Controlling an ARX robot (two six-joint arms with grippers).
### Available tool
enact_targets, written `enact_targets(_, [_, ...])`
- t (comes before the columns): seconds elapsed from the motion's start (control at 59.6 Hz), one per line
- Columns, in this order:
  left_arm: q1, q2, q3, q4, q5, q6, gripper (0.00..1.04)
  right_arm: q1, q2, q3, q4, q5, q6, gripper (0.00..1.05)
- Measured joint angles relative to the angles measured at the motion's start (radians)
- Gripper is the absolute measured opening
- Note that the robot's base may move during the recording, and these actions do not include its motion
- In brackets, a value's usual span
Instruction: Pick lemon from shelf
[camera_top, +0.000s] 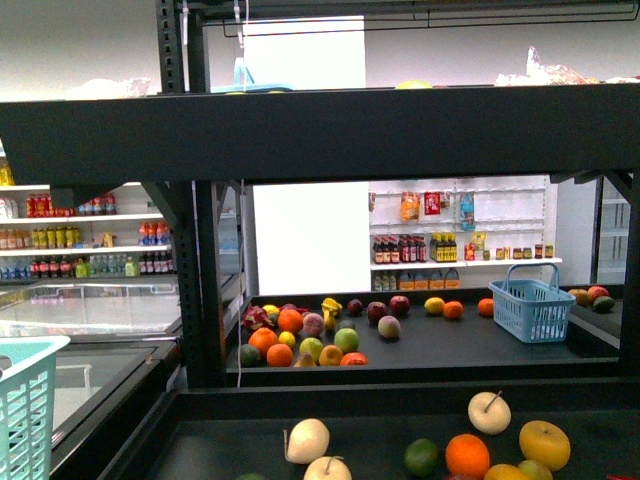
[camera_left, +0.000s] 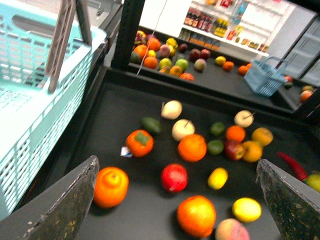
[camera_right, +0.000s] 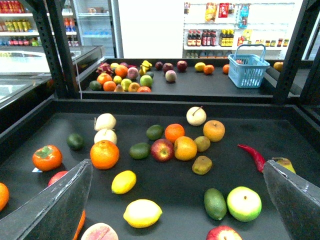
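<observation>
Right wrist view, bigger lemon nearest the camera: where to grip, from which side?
Across the narrow middle of the bigger lemon, straight down from above: it lies flat on the shelf, long axis level. The smaller lemon sits close beside it, so finger room looks tight there.

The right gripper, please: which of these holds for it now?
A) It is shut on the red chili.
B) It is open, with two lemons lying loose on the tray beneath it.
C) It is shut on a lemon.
B: the right gripper has its fingers spread wide with nothing held, and the smaller lemon and the larger lemon both lie loose on the shelf.
</observation>
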Motion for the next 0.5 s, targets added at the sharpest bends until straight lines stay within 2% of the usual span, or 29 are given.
enact_targets(0.151, [0.133,0.319,0.324,-0.007,0.135,-0.172,0.97,0.000,0.000,0.000,0.000,0.000,0.000,1.02])
enact_targets(0.252, [0.227,0.512,0.482,0.014,0.190,-0.303,0.97,0.000,0.000,0.000,0.000,0.000,0.000,1.02])
enact_targets(0.352, [0.311,0.693,0.589,0.033,0.233,-0.476,0.97,0.000,0.000,0.000,0.000,0.000,0.000,1.02])
enact_targets(0.503, [0.374,0.874,0.676,0.041,0.296,-0.668,0.97,0.000,0.000,0.000,0.000,0.000,0.000,1.02])
